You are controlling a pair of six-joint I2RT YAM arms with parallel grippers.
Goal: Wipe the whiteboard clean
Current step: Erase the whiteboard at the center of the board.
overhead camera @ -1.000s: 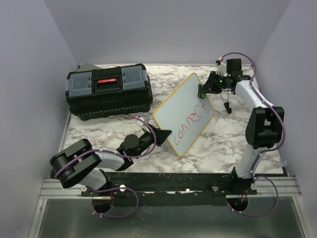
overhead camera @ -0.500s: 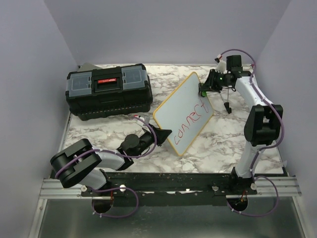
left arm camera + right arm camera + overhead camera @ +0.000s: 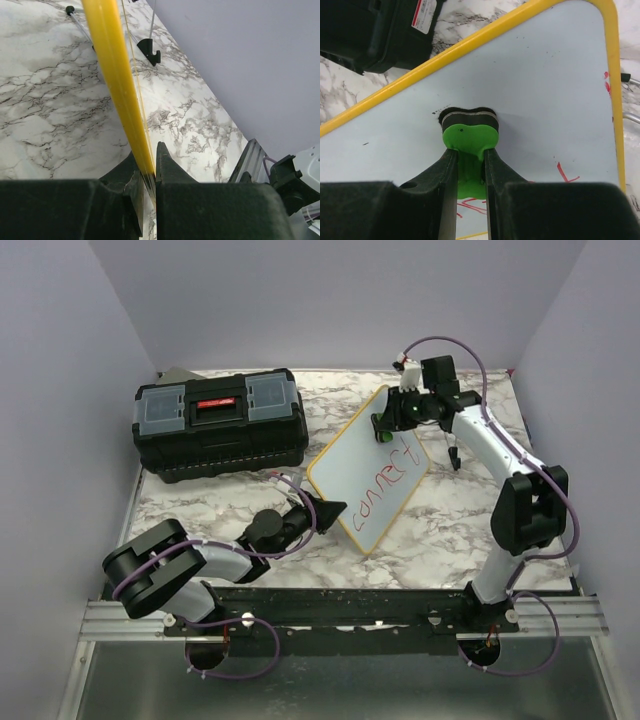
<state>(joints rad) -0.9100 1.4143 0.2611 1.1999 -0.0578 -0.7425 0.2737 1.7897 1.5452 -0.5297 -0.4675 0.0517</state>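
The right claw is shut tight on a green eraser. The eraser's dark felt face is pressed against the white of the board. Only the right wrist view shows that contact. It also shows a few red strokes to the lower right of the eraser. The board's yellow frame runs along the top and right, with a corner of the black toolbox beyond it.

The left claw is clamped shut on the board's yellow edge. This is seen edge-on only from the left wrist. There the frame rises out of the jaws over the marble table, and a black foot hangs behind the board.

The top view gives the layout that neither wrist does. The board stands tilted near the middle of the table, turned like a diamond, with red handwriting across its near half. The left claw grips its near left edge, and the right claw holds the eraser close to the far corner. The toolbox sits to the left of the board, apart from it.
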